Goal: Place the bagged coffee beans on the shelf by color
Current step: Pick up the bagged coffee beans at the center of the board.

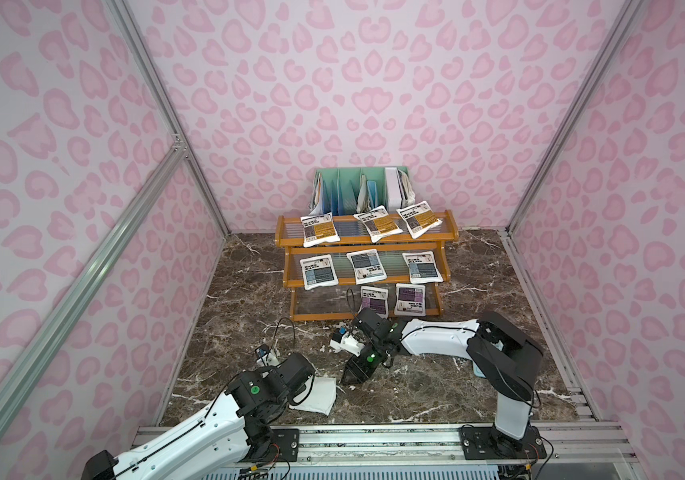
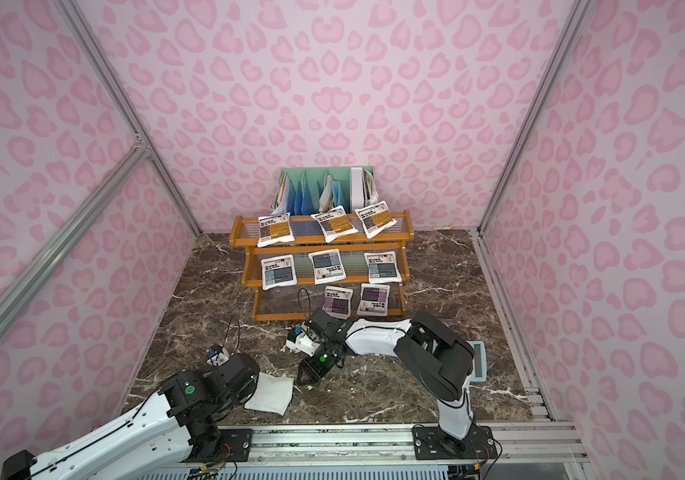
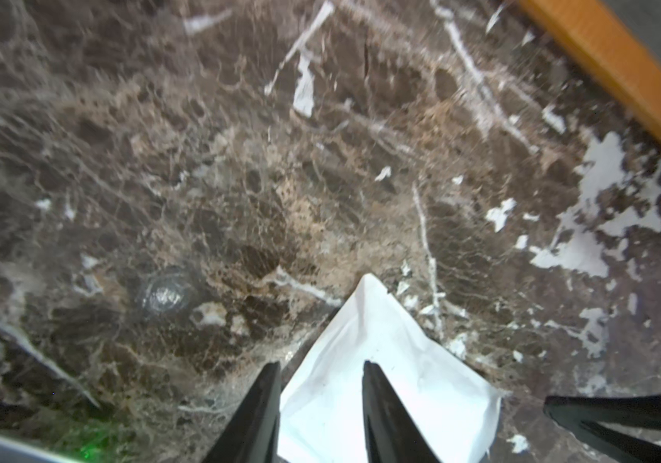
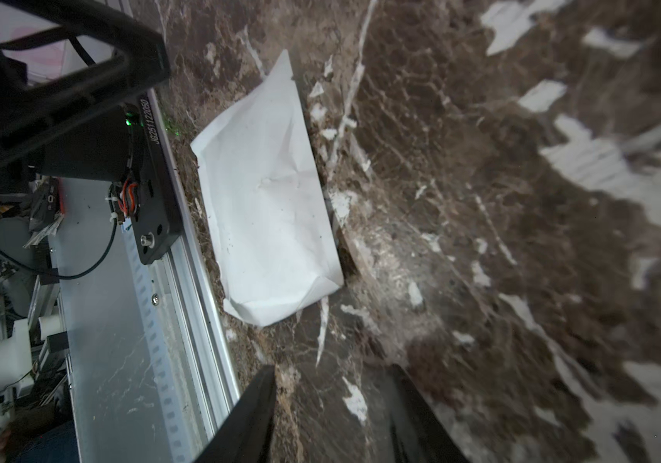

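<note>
Left claw (image 3: 321, 365): jaws partly apart, astride an edge of the loose bag (image 3: 421, 360); grip cannot be told.
Loose bag: blank side up on the table (image 1: 436, 386), between both claws.
Right claw (image 4: 333, 368): open, empty.
Shelf (image 1: 287, 240): beyond the right claw, eight shelved bags (image 1: 366, 265) in colour rows.

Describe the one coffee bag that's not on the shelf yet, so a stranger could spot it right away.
On the brown marble table, look in front of the orange wooden shelf, at the near edge beside the left arm. The bag lies flat there. Unlike the eight on the shelf, it shows only a plain white back, no coloured label.
</note>
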Controlling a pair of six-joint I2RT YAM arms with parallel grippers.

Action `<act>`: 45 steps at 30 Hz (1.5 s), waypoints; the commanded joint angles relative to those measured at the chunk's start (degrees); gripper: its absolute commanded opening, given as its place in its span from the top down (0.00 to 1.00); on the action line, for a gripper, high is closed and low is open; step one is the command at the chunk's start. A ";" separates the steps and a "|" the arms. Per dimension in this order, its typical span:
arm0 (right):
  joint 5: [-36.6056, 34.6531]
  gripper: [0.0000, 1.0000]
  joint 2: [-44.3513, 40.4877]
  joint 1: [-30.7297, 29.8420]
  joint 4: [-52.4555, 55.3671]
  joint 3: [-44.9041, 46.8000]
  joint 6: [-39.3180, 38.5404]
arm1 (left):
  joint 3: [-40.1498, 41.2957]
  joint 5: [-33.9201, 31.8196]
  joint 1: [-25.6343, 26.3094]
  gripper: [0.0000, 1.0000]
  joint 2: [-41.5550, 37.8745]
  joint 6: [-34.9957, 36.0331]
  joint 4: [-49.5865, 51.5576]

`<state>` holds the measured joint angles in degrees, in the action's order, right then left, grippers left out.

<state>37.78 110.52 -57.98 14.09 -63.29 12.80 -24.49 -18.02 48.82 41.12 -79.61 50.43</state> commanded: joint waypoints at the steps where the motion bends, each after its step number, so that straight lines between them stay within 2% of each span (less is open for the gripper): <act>1: 2.68 0.53 2.00 -0.21 -0.49 -0.18 -1.73 | 0.84 5.51 -0.04 0.64 1.94 -1.68 -2.52; 6: 4.26 0.53 3.10 -0.50 -3.18 0.25 -1.00 | 3.48 7.58 -0.04 0.66 4.13 -3.03 -4.97; 15: 4.14 0.56 7.55 -2.32 -1.83 -4.30 -2.61 | 7.30 8.97 -0.04 0.67 5.41 -4.39 -10.00; 17: 3.70 0.65 7.71 -2.36 -3.12 -4.30 -1.75 | 7.07 8.97 -0.04 0.67 6.17 -3.98 -10.50; 19: 2.09 0.85 7.11 -2.32 -4.38 -3.99 -1.12 | 6.69 8.84 -0.04 0.67 6.81 -3.72 -10.60; 21: -1.23 0.98 5.48 -2.24 -5.15 -3.09 -0.76 | 6.30 8.49 -0.04 0.66 6.89 -3.90 -10.31; 24: -7.87 1.00 1.77 -1.89 -4.56 -1.50 -1.32 | 3.99 7.17 0.01 0.52 5.66 -5.99 -7.65; 28: -21.98 1.00 -6.16 -1.87 -2.49 2.30 -3.77 | -2.04 3.83 -0.04 0.32 1.89 -3.34 -6.28; 31: -33.17 1.00 -12.86 -2.05 -0.67 6.14 -5.00 | -6.66 0.67 -0.33 0.21 -0.73 -1.58 -5.38; 34: -44.43 1.00 -19.01 -3.18 0.79 10.28 -5.91 | -10.48 0.97 -2.13 0.16 -1.73 -1.01 -5.08; 38: -59.78 1.00 -25.52 -7.91 -0.24 15.06 -9.11 | -12.02 5.83 -4.27 0.20 -0.31 -1.67 -10.44; 41: -72.28 1.00 -28.51 -13.76 -5.25 19.62 -16.18 | -11.35 12.55 -5.49 0.30 3.60 -4.44 -16.26; 45: -83.65 1.00 -30.80 -19.25 -14.49 24.96 -27.06 | -12.94 15.91 -5.73 0.29 7.68 -5.43 -19.31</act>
<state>-31.18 80.79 -75.26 7.66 -40.38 -4.58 -36.23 -6.20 43.33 47.66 -84.03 35.18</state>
